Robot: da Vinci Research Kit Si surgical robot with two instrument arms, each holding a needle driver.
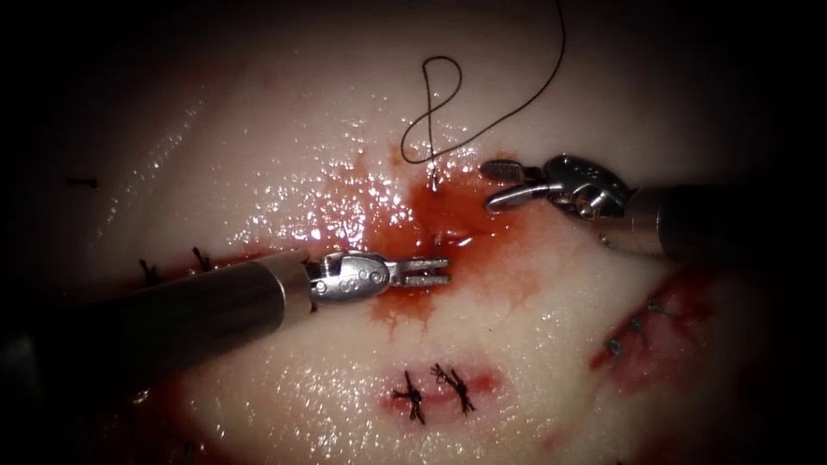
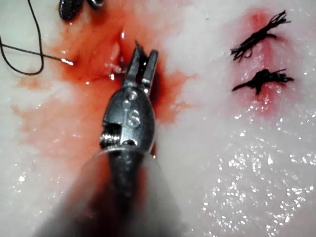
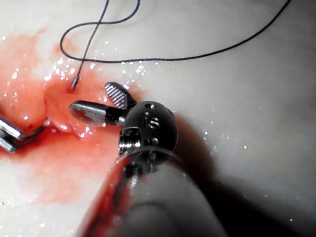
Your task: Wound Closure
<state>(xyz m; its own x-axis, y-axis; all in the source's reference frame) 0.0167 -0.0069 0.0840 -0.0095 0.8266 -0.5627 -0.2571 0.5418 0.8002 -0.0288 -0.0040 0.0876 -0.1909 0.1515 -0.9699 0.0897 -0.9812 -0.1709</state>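
Note:
The tissue (image 1: pixel 284 155) has a cut in a pool of red fluid (image 1: pixel 439 224) at the middle. The needle's tail end (image 1: pixel 435 181) (image 2: pixel 66 61) (image 3: pixel 74 81) pokes out of the tissue at the far edge of the fluid, and its tip end comes out of the cut at my left jaws; the rest of its curve is buried. Dark thread (image 1: pixel 517 108) (image 2: pixel 19 49) (image 3: pixel 197 57) runs from that tail in loose loops over the far tissue. My left tool (image 1: pixel 448 271) (image 2: pixel 145 52) lies on the near side of the fluid, jaws slightly open and holding nothing. My right tool (image 1: pixel 486 185) (image 3: pixel 90 96) is just right of the needle's tail, jaws wide open and empty.
Two tied dark stitches (image 1: pixel 413 400) (image 1: pixel 457 387) (image 2: pixel 261 79) close a short cut near the front. More stitches sit at the far right (image 1: pixel 637 327) and beside the left shaft (image 1: pixel 151 274). The left tool's jaw tips (image 3: pixel 7 136) appear in the right wrist view.

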